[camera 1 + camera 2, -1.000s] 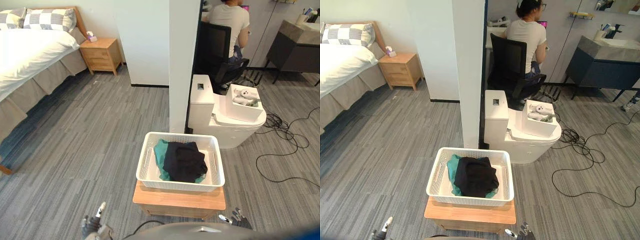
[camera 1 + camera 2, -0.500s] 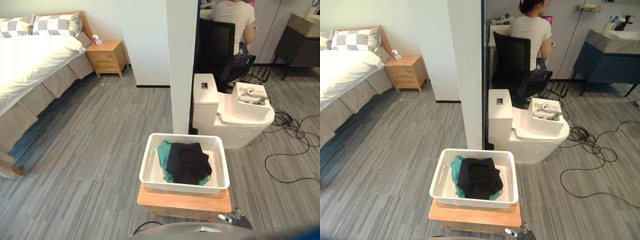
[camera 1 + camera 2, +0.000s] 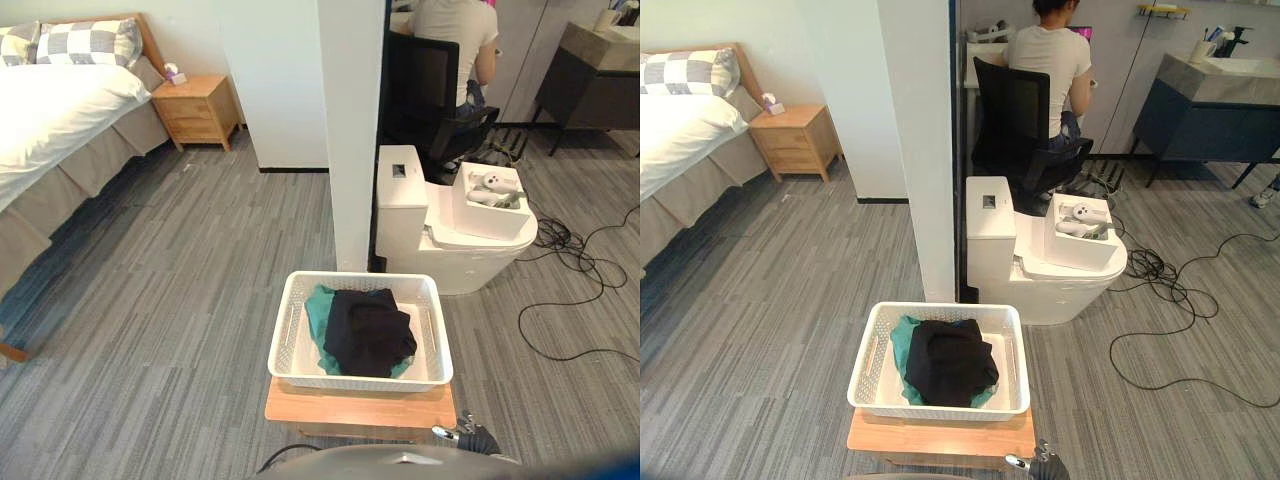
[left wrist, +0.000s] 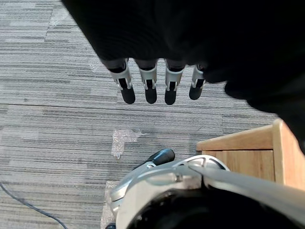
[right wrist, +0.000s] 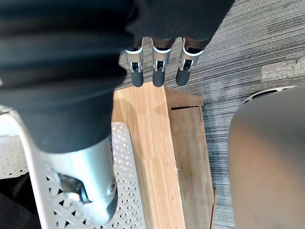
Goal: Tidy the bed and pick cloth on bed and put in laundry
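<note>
**A:** Where's the black cloth [image 3: 369, 333]?

**B:** Piled in the basket [image 3: 355, 382]. Probably soft, light, floppy; best pinched at a top fold. Near the basket, left hand [image 4: 150, 88] and right hand [image 5: 159, 71] hang spread, empty.

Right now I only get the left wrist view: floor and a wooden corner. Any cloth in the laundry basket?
Observer: Yes. The white basket holds a black cloth lying over a green cloth.
Operator: What is the basket on?
Observer: It sits on the wooden stool whose corner you see.
Operator: Right hand?
Observer: The right hand hangs by the stool's near right corner, fingers straight, holding nothing.
Operator: Where is the bed?
Observer: The bed is at the robot's far left across the floor, with checked pillows at its head.
</note>
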`<state>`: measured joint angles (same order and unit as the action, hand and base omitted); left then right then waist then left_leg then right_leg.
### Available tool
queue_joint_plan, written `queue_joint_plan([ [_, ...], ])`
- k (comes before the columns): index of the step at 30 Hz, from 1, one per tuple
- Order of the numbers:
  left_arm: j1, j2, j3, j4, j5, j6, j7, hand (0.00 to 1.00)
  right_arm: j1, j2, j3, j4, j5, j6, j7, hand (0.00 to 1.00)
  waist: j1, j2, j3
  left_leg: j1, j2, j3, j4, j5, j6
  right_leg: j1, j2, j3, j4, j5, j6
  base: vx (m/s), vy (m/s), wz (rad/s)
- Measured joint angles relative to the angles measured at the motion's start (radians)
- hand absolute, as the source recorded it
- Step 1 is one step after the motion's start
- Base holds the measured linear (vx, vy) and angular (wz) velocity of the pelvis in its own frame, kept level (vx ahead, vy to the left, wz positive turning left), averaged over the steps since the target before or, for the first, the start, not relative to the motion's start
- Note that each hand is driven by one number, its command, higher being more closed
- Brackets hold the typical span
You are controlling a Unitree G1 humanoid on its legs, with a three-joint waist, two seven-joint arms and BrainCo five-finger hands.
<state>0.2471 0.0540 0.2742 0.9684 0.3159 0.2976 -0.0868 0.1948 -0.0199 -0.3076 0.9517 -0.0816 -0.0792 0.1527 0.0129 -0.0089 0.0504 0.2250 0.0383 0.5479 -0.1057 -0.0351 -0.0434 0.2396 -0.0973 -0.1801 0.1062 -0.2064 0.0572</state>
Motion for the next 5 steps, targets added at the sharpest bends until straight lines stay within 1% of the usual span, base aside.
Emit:
queue_joint_plan([
  [2, -0.001, -0.001, -0.005, 0.000, 0.032, -0.012, 0.001, 0.00, -0.002, -0.001, 0.000, 0.000, 0.000, 0.004, 0.000, 0.00, 0.000, 0.003, 0.000, 0.000, 0.010, 0.009, 0.000, 0.004, -0.006, -0.004, 0.010, 0.000, -0.001, 0.007, -0.012, 0.00, -0.089, -0.10],
  [4, -0.001, 0.000, -0.005, 0.001, 0.042, -0.025, 0.001, 0.00, -0.003, -0.001, 0.000, 0.000, 0.000, 0.011, 0.000, 0.00, 0.000, 0.004, 0.000, 0.002, 0.015, 0.020, 0.000, 0.008, -0.010, -0.007, 0.014, 0.002, -0.002, 0.007, -0.012, -0.02, -0.105, -0.16],
  [5, -0.002, 0.000, -0.007, 0.001, 0.068, -0.029, 0.002, 0.00, -0.003, -0.001, 0.000, 0.000, 0.002, 0.013, 0.000, 0.00, 0.000, 0.004, 0.000, 0.002, 0.017, 0.022, 0.000, 0.010, -0.011, -0.007, 0.016, 0.002, -0.003, 0.007, -0.012, -0.03, -0.080, -0.10],
])
